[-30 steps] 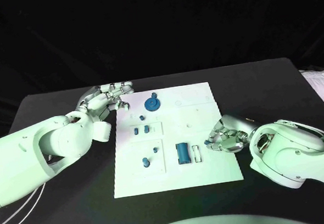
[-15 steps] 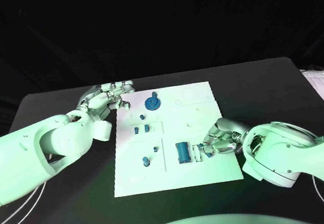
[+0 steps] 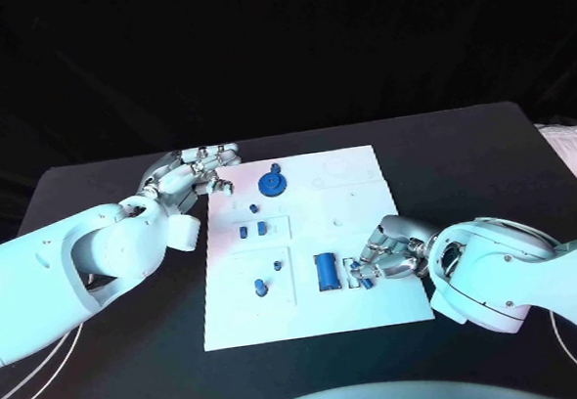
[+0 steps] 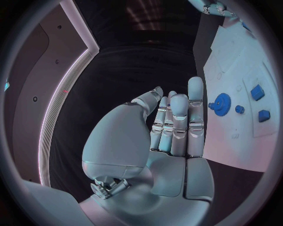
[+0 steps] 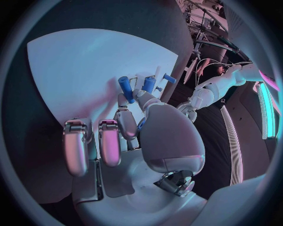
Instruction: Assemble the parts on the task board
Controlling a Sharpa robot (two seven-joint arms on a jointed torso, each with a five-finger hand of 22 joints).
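I am counting one task board and seven blue parts on it, apart from those at my right fingertips, in the head view: a gear-like disc, a small peg, a pair of small blocks, two small pieces and a long cylinder.

The long cylinder is lying flat just beside my right hand, on its inner side, with its long axis running toward and away from the robot. The disc is lying flat just beside my left hand, with a short tab pointing away from the robot.

My right hand is hovering over the board's right part with its fingers curled in. The right wrist view is showing two blue pegs at the fingertips; I cannot tell whether they are pinched or only touched.

My left hand is hovering at the board's far left corner, fingers straight and close together, holding nothing.
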